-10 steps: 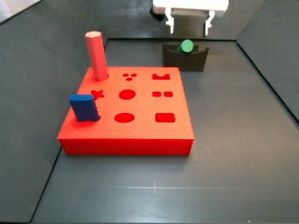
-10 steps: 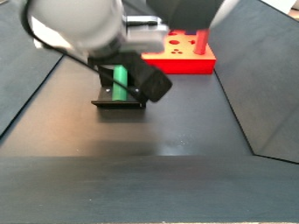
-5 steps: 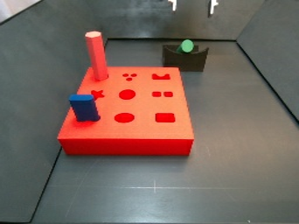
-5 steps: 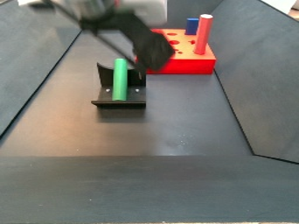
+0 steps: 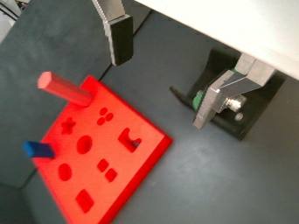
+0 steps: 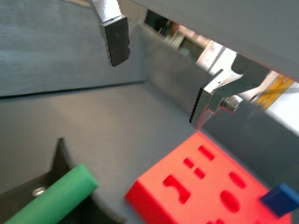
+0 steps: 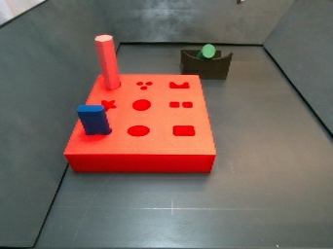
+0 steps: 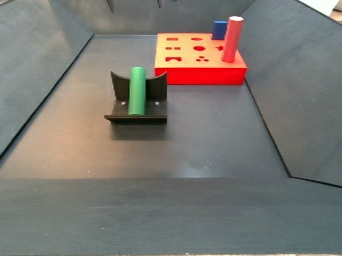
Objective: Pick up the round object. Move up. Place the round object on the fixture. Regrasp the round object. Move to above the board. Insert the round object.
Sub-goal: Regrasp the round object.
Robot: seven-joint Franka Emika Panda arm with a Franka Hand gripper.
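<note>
Dark grey floor lies beneath my gripper (image 5: 176, 74), its jaws apart and empty; below it, the smooth green cylindrical peg (image 8: 136, 88) rests on the black notched fixture (image 8: 136, 112).

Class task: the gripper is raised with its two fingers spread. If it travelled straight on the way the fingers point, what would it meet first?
Probably bare dark floor. In a wrist view, the open gripper holds nothing; the board lies to one side, and the green peg on the fixture sits by one finger. Depth is unclear.
</note>
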